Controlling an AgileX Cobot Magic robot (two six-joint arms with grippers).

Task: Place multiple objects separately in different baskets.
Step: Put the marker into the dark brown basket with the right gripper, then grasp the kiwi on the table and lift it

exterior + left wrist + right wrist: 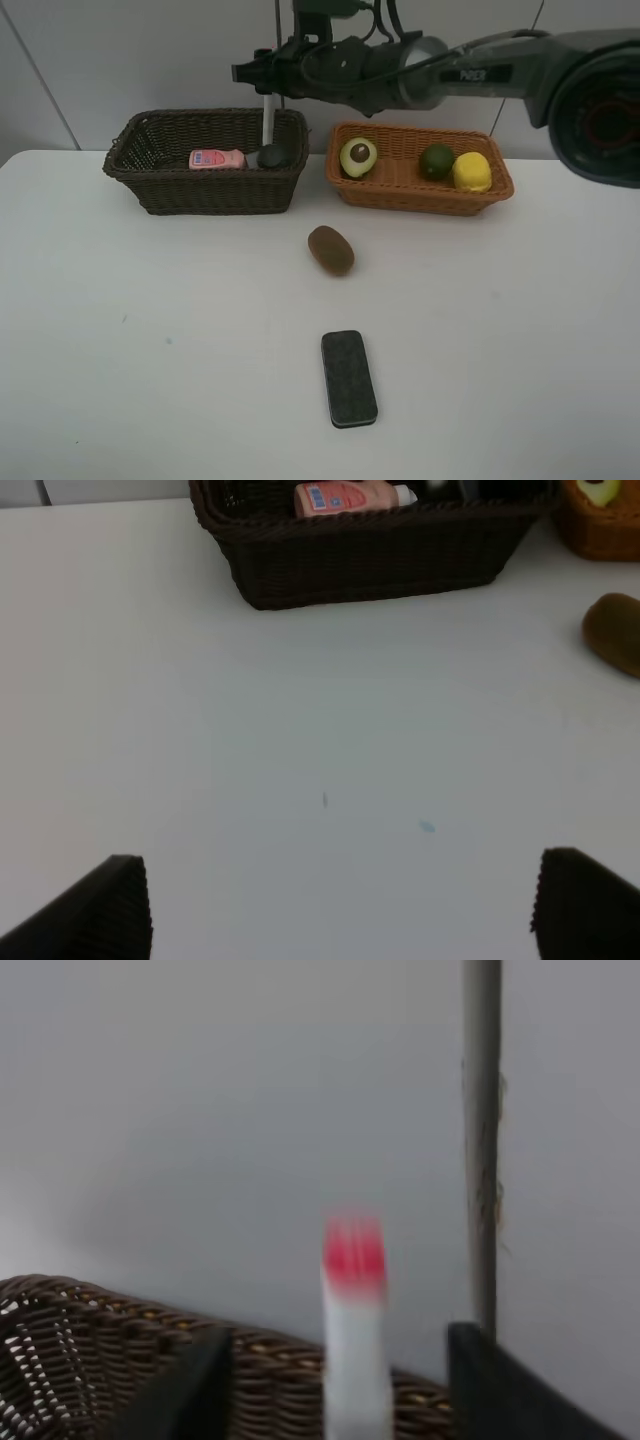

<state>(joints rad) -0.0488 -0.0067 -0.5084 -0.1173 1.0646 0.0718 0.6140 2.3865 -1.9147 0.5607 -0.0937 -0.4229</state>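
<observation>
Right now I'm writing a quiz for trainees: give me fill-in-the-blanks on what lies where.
The orange-tan basket holds the halved avocado, round green fruit and yellow ____.
The dark brown basket holds a pink ____.
On the table lie the black eraser and the brown ____.
Missing: lemon; bottle; kiwi.

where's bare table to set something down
Wide bare table left of the eraser and kiwi, in front of the dark basket; another bare stretch right of them, in front of the orange basket. Crowded: the orange basket's inside, the dark basket's right end, the gap between them.
</observation>
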